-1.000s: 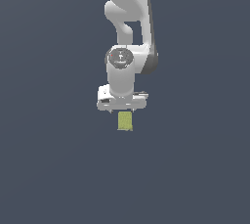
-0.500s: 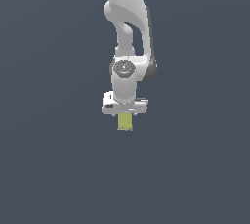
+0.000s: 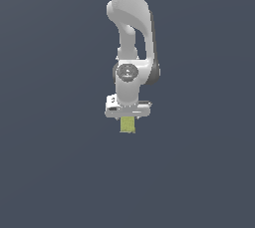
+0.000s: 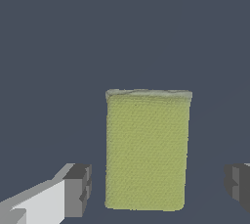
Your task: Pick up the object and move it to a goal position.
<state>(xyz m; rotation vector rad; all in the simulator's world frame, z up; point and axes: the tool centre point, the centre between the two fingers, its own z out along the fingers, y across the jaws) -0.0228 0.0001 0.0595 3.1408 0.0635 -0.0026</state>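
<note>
The small yellow-green rectangular block with a mottled surface (image 4: 147, 149) sits directly beneath the white Panda gripper (image 3: 127, 117). Its grey-tipped fingers (image 4: 78, 190) stand spread, one on each side of the block, with clear gaps and no contact.

Surface: plain dark blue-grey floor (image 3: 55, 172), uniform across both views.
Resting on it: yellow-green mottled block (image 3: 128, 125), lying flat.

Yellow-green block (image 4: 146, 149) — mottled, rectangular — flat between the jaws.
</note>
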